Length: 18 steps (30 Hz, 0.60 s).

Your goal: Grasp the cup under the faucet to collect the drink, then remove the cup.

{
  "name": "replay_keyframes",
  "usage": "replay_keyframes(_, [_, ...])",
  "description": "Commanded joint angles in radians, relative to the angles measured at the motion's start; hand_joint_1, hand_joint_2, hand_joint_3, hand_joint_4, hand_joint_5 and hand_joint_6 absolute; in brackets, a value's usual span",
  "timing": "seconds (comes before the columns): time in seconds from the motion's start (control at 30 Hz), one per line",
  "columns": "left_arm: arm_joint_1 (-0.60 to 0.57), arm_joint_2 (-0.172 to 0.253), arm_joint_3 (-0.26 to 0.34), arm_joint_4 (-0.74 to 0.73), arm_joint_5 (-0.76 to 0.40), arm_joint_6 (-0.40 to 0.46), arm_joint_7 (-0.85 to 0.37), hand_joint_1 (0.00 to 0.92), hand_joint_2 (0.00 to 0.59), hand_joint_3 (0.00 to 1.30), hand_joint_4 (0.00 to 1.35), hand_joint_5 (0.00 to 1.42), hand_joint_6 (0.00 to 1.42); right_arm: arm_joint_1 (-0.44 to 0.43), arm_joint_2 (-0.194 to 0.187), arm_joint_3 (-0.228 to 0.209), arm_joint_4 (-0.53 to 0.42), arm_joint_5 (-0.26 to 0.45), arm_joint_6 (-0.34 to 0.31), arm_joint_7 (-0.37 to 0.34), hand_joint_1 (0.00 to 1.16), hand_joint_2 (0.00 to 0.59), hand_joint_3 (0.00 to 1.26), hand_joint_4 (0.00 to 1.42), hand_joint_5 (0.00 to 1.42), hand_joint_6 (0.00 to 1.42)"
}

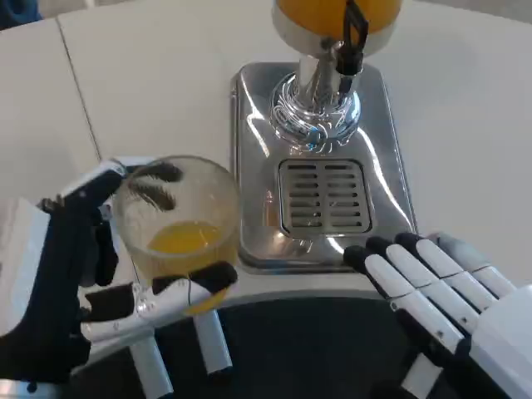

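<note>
Left hand [79, 287]: lower left of the head view, wrapped around the cup [176, 229]. Black-tipped fingers [154, 174] show through the far wall of the plastic, and the thumb [166, 295] crosses the near side low down. The cup is held in this grasp.

Cup: clear plastic, upright or nearly so, with a shallow pool of orange drink in its bottom. It sits to the left of the drip tray [324, 198], just beside the near left corner of the steel base [249, 125], well clear of the faucet [353, 41]. Whether its bottom touches the table [150, 75] I cannot tell.

Right hand [436, 291]: lower right, palm down, fingers stretched out straight and slightly apart, holding nothing. The black fingertips [359, 253] lie at the near edge of the steel base, just beside its front right corner; contact cannot be judged.

Dispenser: polished steel base plate with a slotted drip tray in its near half, a shiny column [317, 96] rising behind it, and a tank of orange juice [320, 12] at the top edge of the view. A black faucet lever hangs at the front of the tank.

Table: white, with a thin seam running down the left portion; its curved near edge passes under both hands.
</note>
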Motion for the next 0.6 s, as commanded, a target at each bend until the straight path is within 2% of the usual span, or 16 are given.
replay_keyframes(0.03, [0.018, -0.015, 0.011, -0.054, -0.009, -0.05, -0.016, 0.779, 0.0, 1.15, 1.03, 1.36, 1.42, 0.045, -0.002, -0.045, 0.015, 0.044, -0.058, -0.048, 0.06, 0.544, 0.0, 0.0, 0.0, 0.0])
replay_keyframes(0.3, [0.079, -0.032, 0.016, -0.112, -0.022, -0.083, -0.052, 0.779, 0.0, 1.15, 1.03, 1.36, 1.42, 0.132, 0.006, -0.096, 0.029, 0.096, -0.169, -0.071, 0.06, 0.553, 0.0, 0.0, 0.0, 0.0])
replay_keyframes(0.5, [0.136, -0.053, 0.02, -0.149, -0.029, -0.106, -0.071, 0.779, 0.0, 1.15, 1.03, 1.36, 1.42, 0.164, 0.025, -0.091, 0.043, 0.094, -0.227, -0.078, 0.06, 0.552, 0.0, 0.0, 0.0, 0.0])
replay_keyframes(0.6, [0.161, -0.05, 0.035, -0.17, -0.03, -0.138, -0.077, 0.779, 0.0, 1.15, 1.03, 1.36, 1.42, 0.167, 0.035, -0.085, 0.061, 0.083, -0.251, -0.084, 0.06, 0.55, 0.0, 0.0, 0.0, 0.0])
